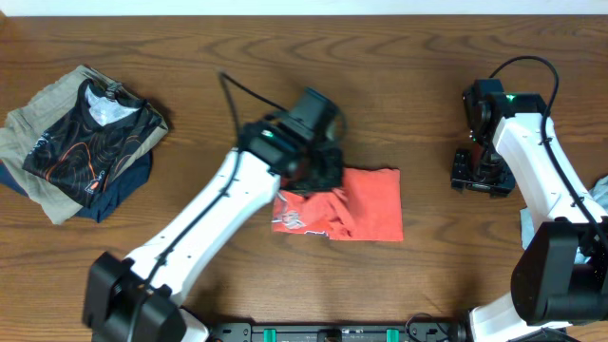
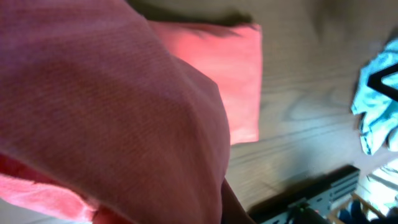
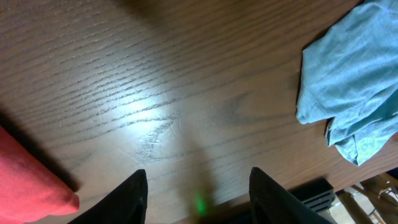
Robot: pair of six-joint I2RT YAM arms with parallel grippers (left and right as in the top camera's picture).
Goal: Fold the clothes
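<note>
Left hand (image 1: 321,174) pinches the folded red T-shirt (image 1: 372,207)

T-shirt (image 1: 370,204) centre; clothes pile (image 1: 81,142) far left; cloth (image 3: 348,81) far right.

Dark wood-grain table (image 1: 427,85) w/ glare patch (image 3: 146,118) in rt wrist view; pale strip (image 1: 304,6) along far edge.

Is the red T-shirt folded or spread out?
Partly folded: the coral-red T-shirt lies as a compact rectangle, one end bunched beneath the left end effector.
</note>
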